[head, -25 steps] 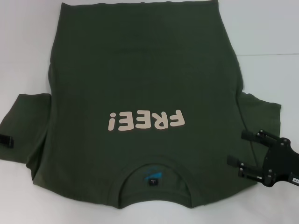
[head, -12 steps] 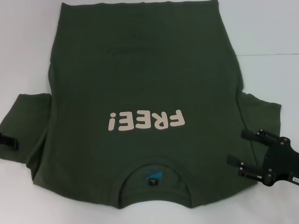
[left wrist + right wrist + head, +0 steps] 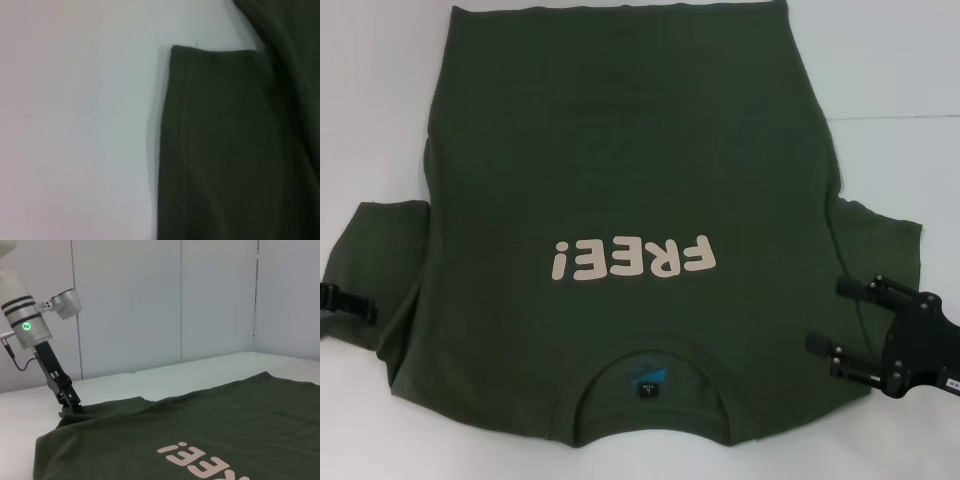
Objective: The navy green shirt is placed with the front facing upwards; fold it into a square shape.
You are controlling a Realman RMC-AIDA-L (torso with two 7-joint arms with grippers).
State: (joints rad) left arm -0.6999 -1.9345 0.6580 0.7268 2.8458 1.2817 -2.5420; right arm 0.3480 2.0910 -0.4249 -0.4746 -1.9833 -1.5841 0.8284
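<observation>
Shirt: the navy green shirt [image 3: 620, 200] lies flat on the white bench [image 3: 900, 70], front up, its "FREE!" print [image 3: 632, 260] showing and its collar [image 3: 650, 375] toward the robot, hem at the far side.
Sleeves: both are spread outward, the left sleeve [image 3: 375, 270] and the right sleeve [image 3: 880, 250] lying on the bench beside the body panel, so the garment is not yet folded at all.
Left end effector: the left end effector [image 3: 345, 302] sits at the outer edge of the left sleeve; the right wrist view shows its fingers [image 3: 70, 399] down at the cloth's corner. Whether they are closed on the fabric cannot be told.
Left wrist view: it shows only the sleeve's hemmed edge [image 3: 175, 140] against the bare bench, which fits a low position right over that edge.
Right end effector: the right end effector [image 3: 840, 322] hangs at the right shoulder area, just inside the right sleeve, with its two fingers spread apart and nothing between them.
Why placed so: each arm stands at its own side's sleeve, which suits folding the sleeves inward toward the middle as a first step.
Progress: judged very early; no fold is in the cloth.
Risk: a shallow pinch on the thin sleeve edge could slip, or drag the body panel askew.
</observation>
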